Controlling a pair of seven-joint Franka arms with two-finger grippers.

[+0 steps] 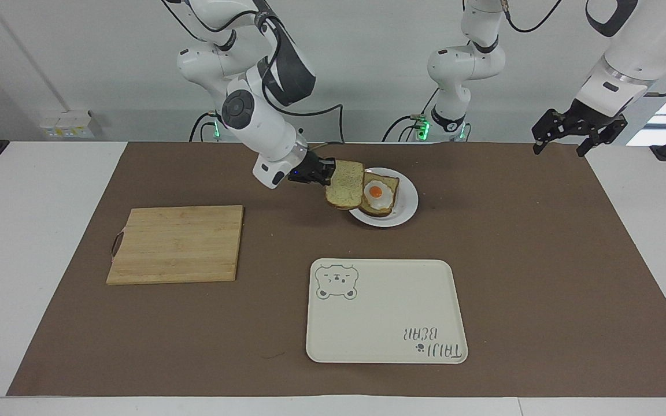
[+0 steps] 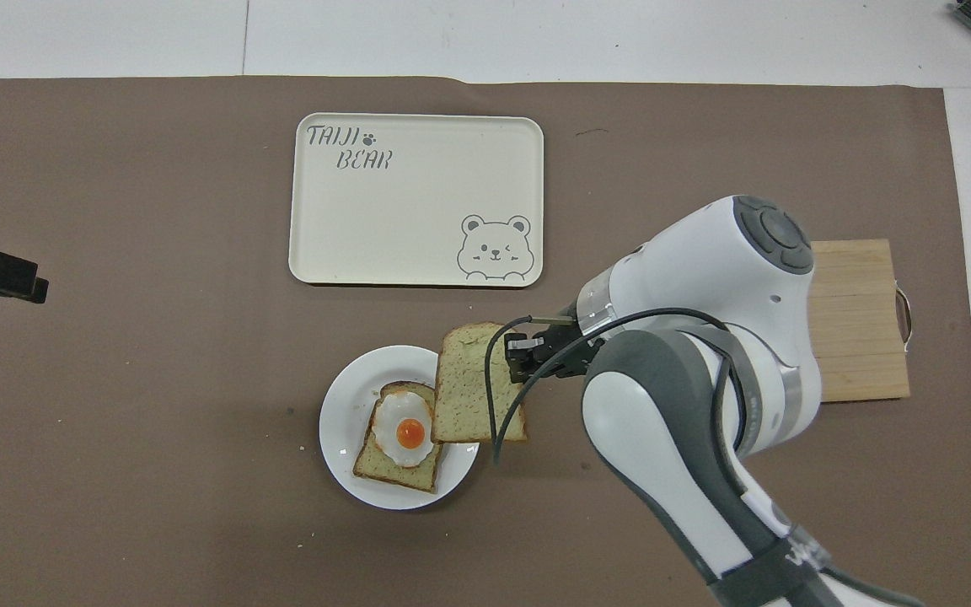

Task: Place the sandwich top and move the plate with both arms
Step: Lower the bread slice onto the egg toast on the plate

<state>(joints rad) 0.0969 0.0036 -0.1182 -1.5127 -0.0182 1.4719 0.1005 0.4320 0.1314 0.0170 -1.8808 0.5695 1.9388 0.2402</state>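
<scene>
Right end effector (image 1: 326,173) clamping sandwich top (image 1: 346,184) by edge, hanging over rim of plate (image 1: 408,207). Centring over egg slice (image 1: 378,195) before lowering flat, I judge. Left end effector (image 1: 574,130) waiting, fingers apart.

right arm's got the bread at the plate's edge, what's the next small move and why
Probably carry the sandwich top a little farther toward the left arm's end, then lower it. The right gripper holds it by one edge over the plate rim, overlapping only the edge of the egg slice, not yet centred on it. The left gripper waits over its end of the table.
</scene>
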